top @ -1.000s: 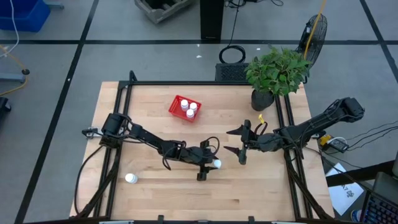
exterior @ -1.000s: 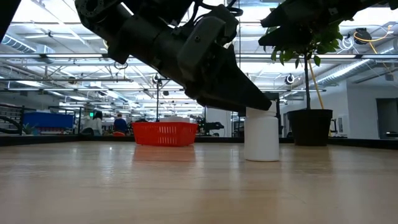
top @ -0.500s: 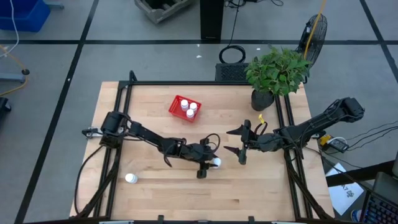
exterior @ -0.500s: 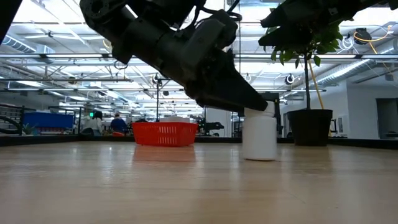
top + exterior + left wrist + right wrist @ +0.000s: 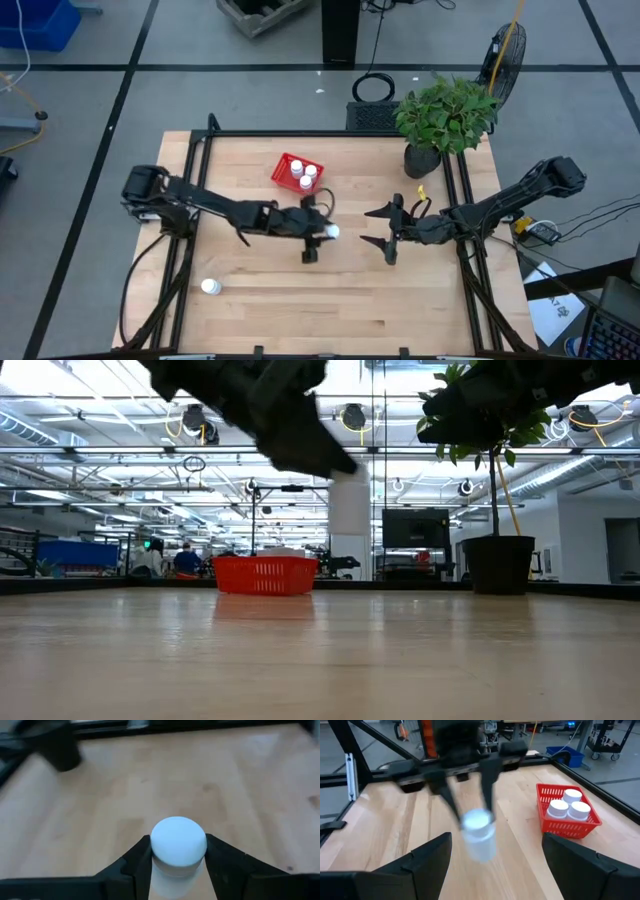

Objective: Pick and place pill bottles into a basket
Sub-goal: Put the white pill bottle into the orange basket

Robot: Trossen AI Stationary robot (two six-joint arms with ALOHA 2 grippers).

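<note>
Bottle (image 5: 178, 842) in the left gripper (image 5: 318, 232): the two dark fingers (image 5: 134, 865) press on either side of a white pill bottle just under its cap, narrowed to the bottle's width and clamped on it. In the low view the bottle (image 5: 349, 490) hangs clear of the desk (image 5: 320, 660) with open space beneath it, its upper part hidden by the gripper. From above, the held bottle (image 5: 329, 232) sits near the middle of the desk (image 5: 250, 310), a short way below and to the right of the red basket (image 5: 284, 170).

The right gripper (image 5: 388, 232) waits nearby, to the right of the held bottle, its fingers (image 5: 420, 860) spread wide with nothing between them. In its wrist view the left gripper and its bottle (image 5: 478, 832) show farther off, beyond the gap between the fingers.

The basket (image 5: 567, 820) stands on the desk toward the far edge and holds three pill bottles (image 5: 569, 805), upright and close together. One more pill bottle (image 5: 210, 287) stands alone near the left front of the desk, well apart from both grippers. A potted plant (image 5: 445, 120) stands at the far right corner of the desk.
</note>
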